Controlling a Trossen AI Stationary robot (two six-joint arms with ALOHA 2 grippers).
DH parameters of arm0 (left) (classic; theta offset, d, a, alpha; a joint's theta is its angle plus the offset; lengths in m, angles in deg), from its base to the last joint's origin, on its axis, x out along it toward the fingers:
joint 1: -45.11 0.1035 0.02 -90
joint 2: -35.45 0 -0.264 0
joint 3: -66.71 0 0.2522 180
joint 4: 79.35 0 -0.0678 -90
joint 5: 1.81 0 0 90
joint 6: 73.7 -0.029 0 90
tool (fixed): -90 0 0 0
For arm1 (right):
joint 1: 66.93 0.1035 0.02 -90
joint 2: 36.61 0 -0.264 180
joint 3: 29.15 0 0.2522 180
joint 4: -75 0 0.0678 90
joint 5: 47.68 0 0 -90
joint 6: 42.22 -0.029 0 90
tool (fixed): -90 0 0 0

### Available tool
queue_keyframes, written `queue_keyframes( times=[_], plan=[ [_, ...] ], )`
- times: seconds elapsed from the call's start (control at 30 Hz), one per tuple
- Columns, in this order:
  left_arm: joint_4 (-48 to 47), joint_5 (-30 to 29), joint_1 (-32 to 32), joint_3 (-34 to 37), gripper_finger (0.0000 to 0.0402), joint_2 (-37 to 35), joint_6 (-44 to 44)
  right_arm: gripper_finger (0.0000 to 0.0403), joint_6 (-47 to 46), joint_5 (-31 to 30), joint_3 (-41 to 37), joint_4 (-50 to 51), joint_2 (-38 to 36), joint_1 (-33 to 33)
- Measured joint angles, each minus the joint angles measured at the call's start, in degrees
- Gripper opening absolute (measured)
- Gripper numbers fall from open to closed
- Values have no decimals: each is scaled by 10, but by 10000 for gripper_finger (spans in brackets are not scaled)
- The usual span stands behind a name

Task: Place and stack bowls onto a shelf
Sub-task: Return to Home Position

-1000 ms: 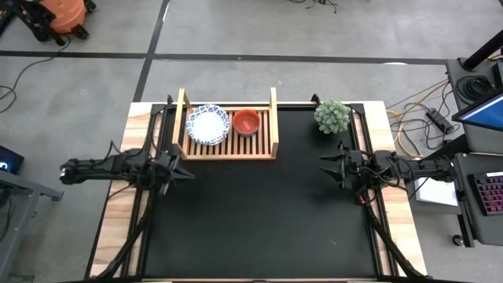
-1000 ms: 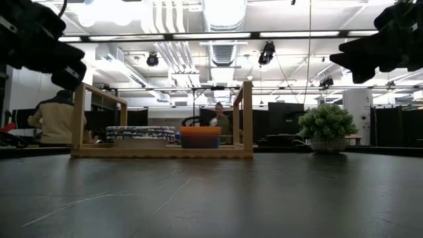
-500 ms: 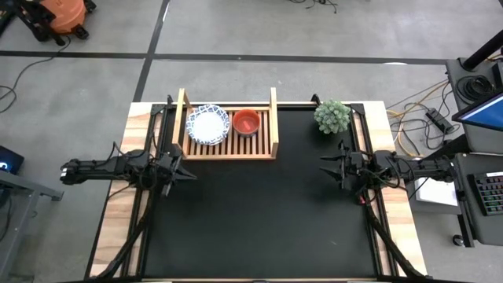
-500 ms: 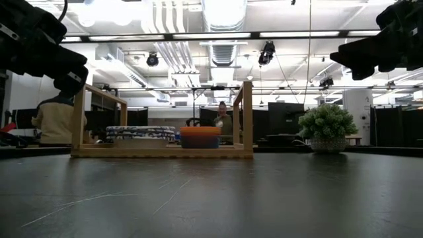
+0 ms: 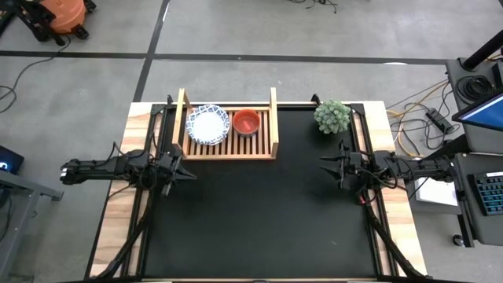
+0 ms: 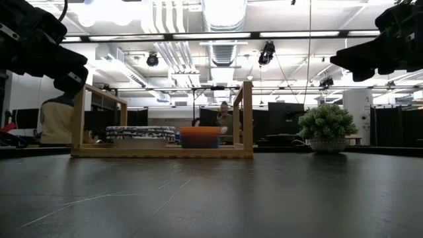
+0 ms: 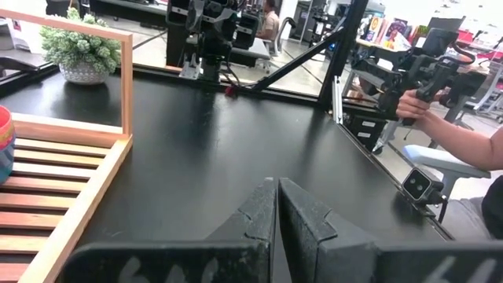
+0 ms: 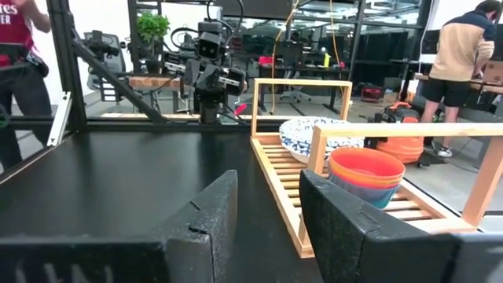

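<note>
The wooden slatted shelf [image 5: 228, 145] stands at the table's far left part. On its slats sit a stack of white bowls with blue patterned rims [image 5: 208, 124] and, to their right, a stack of plain bowls with a red one on top [image 5: 246, 122] and a blue one showing under it [image 8: 373, 192]. My left gripper [image 5: 186, 173] hovers shut near the shelf's near left corner, its fingers together [image 7: 277, 200]. My right gripper [image 5: 323, 167] hovers open over the table's right side, its fingers apart [image 8: 269, 208]. Both point inward and hold nothing.
A small green bushy plant [image 5: 332, 116] stands at the far right corner. The black mat [image 5: 259, 220] stretches between the arms and toward the near edge. People stand in the room beyond the table, one hand [image 7: 410, 104] holding a device.
</note>
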Motion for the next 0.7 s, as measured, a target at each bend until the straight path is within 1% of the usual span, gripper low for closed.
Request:
queue_keyframes(
  times=[0.13,0.3,0.53,0.7],
  plan=[
    [0,0,0,0,0,0,2,127,-8,-1,0,1,0,0],
    [0,0,0,0,0,0,-3,129,-30,-34,1,1,1,0],
    [-1,0,0,0,0,0,-4,125,34,-35,1,2,12,0],
    [-1,0,0,0,0,0,-4,125,44,-35,1,3,19,0]
  ],
)
